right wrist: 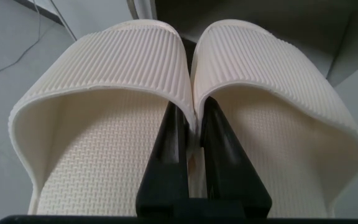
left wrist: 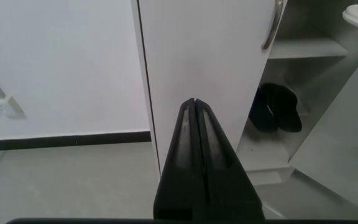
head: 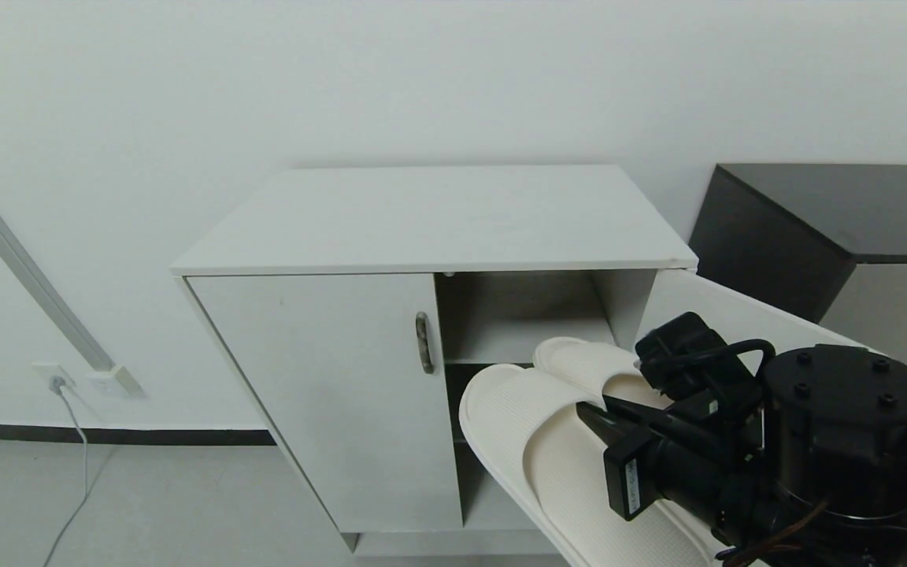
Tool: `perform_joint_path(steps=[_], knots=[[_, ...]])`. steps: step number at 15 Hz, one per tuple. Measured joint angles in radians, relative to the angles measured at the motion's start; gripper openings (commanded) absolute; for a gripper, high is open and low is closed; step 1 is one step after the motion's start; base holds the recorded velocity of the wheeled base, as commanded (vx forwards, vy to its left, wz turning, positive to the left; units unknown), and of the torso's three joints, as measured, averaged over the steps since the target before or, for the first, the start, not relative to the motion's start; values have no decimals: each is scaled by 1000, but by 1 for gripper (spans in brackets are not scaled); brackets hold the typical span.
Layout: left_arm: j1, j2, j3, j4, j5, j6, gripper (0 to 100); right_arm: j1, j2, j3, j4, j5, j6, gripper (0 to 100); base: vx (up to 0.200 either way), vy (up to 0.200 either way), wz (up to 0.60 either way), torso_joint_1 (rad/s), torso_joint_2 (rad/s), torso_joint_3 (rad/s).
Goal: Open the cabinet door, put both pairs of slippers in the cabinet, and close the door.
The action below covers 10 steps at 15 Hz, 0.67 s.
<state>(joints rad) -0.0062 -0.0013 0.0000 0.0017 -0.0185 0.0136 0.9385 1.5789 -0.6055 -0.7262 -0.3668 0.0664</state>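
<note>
Right gripper (right wrist: 194,115) pinches the cream slippers (right wrist: 135,68) together by their inner edges, toes pointing straight ahead at the open cabinet (head: 438,220). Its middle shelf (head: 501,346) lies just beyond, seemingly slightly above the toes. Left gripper (left wrist: 194,109), fingers pressed together on nothing, hangs farther aside.

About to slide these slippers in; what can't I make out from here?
- Head view: cabinet lower shelves, largely hidden behind white slippers and right gripper.
- Head view: open door, mostly behind that gripper.
- Right wrist view: slipper heels, cut off by the edge.
</note>
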Motion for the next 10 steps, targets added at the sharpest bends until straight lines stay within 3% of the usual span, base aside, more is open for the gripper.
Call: perform_joint_path(steps=[10], knots=[[0,0,0,0,0,0,0,0,6,0,0,-1,0,0,0,0,0,-148,475,330]])
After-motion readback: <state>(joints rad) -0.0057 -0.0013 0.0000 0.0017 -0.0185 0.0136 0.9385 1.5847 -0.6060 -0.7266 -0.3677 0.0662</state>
